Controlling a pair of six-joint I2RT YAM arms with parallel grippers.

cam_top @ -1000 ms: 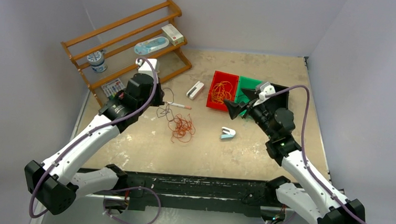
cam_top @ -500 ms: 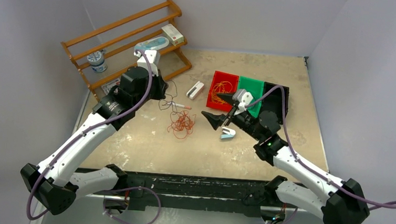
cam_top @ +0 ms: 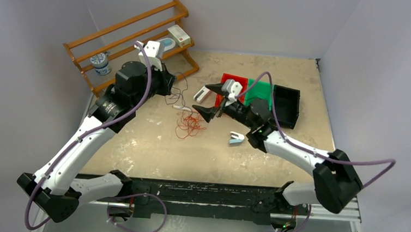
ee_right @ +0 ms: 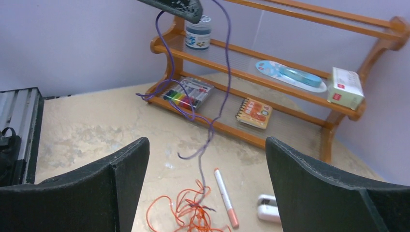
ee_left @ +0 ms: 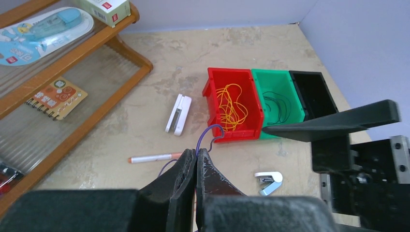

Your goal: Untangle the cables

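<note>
Now left tool (ee_left: 196, 158) raised, pinching purple cable (ee_left: 202, 137); right tool (cam_top: 208, 101) outstretched, spread wide near orange bunch (cam_top: 189, 127).

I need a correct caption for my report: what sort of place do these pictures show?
Most likely a robotics lab cell staged as a desk: plain walls box in the table, two robot arms stand at its near edge, a notebook lies on a wooden rack.

The top view looks steeply down from behind the near edge, taking in the whole table (cam_top: 277, 159). The left wrist view, raised, faces the bins (ee_left: 256, 104). The right wrist view, lower, faces the rack (ee_right: 394, 25). All three share the pen (ee_right: 226, 197) (mid-table).
</note>
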